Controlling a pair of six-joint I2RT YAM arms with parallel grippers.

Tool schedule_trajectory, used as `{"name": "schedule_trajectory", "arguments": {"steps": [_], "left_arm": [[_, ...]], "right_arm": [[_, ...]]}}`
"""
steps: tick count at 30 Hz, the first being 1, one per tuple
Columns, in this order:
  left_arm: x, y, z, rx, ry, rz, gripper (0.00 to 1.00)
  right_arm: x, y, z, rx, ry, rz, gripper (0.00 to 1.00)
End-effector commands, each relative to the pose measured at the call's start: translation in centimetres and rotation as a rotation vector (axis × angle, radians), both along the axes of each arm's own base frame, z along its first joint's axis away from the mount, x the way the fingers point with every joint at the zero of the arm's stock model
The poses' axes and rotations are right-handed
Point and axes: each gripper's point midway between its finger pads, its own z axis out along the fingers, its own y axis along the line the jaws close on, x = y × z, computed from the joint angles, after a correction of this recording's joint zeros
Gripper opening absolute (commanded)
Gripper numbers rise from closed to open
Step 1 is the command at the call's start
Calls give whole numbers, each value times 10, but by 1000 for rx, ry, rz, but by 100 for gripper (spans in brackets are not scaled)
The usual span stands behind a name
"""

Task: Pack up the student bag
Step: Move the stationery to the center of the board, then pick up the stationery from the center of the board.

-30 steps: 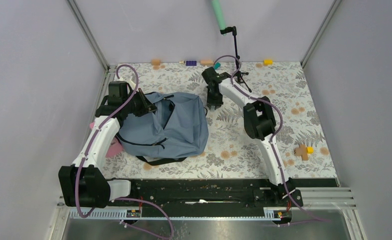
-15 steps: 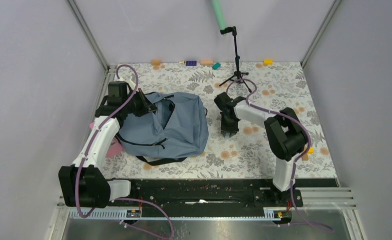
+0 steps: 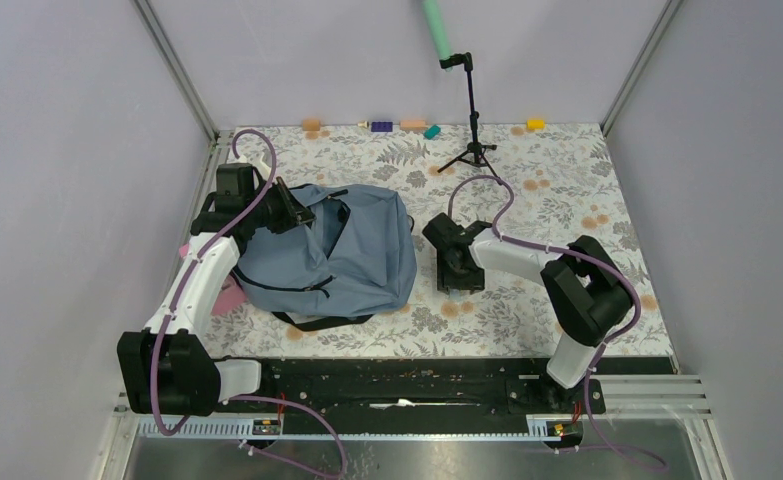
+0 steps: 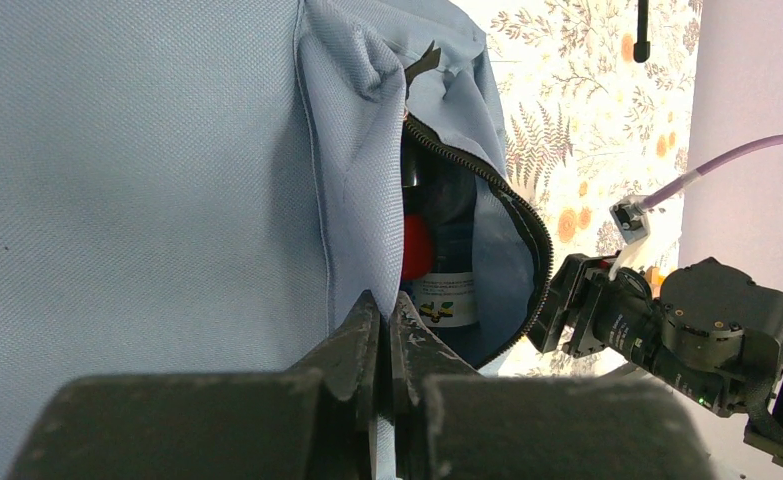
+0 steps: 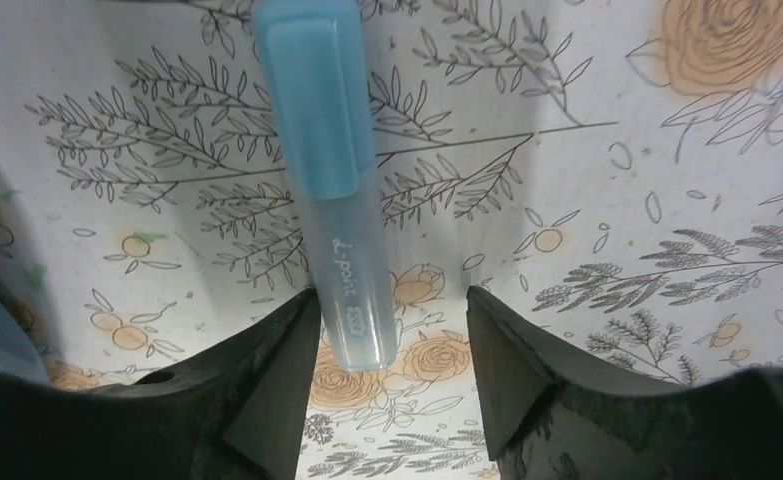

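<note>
My left gripper pinches the rim of the student bag, which lies left of centre. My right gripper is spread around a blue highlighter, unclamped. Risk: it rolls away, short of the bag.

Light: bright, even, diffuse, from overhead.
Shadows: soft and short, hugging the student bag on the worktop in the top view.
Left wrist view: fabric weave sharp; bag's inside dim; left claw at the bottom edge dark, blurred.
Right wrist view: blue pen crisp; right claw at the bottom murky, soft; faint grey shadow across the middle.
</note>
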Motion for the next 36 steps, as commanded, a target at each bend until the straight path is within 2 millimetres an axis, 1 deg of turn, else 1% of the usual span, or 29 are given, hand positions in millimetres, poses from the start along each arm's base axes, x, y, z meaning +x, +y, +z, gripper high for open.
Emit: {"name": "schedule_trajectory", "arguments": {"steps": [1, 5, 8, 11, 12, 13, 15, 17, 20, 24, 27, 30, 33, 36], "left_arm": [[20, -3, 59, -45, -239, -18, 0], [20, -5, 58, -52, -238, -26, 0], [19, -6, 59, -52, -241, -30, 0], [16, -8, 58, -50, -244, -40, 0], [15, -10, 59, -49, -247, -49, 0], [14, -13, 59, -47, -249, -59, 0], [12, -20, 59, -44, -252, -85, 0], [7, -31, 59, -37, -255, -120, 0], [-1, -52, 58, -21, -261, -180, 0], [-14, -75, 52, -32, -239, -239, 0], [-22, -86, 48, -37, -232, -268, 0], [-26, -88, 49, -23, -231, -270, 0], [-26, -80, 49, 12, -238, -240, 0], [-30, -78, 50, 20, -252, -236, 0]], "right_arm": [[17, -6, 4, -80, -86, 7, 63], [21, -2, -2, -83, -94, 42, 56], [19, 3, -8, -62, -78, 45, 45], [15, 9, -17, -32, -49, 43, 41], [12, 9, -19, -27, -37, 40, 38], [10, 9, -20, -24, -30, 36, 32], [6, 7, -21, -22, -24, 24, 22], [3, 4, -15, -11, -35, 12, 15], [-2, -1, 5, 2, -60, 3, 0], [-7, -7, 43, 58, -128, -6, 0], [-14, -3, 73, 143, -170, -11, 0], [-23, 11, 102, 282, -198, -5, 0], [-35, 31, 128, 398, -218, 9, 0], [-50, 59, 162, 518, -245, 46, 0]]}}
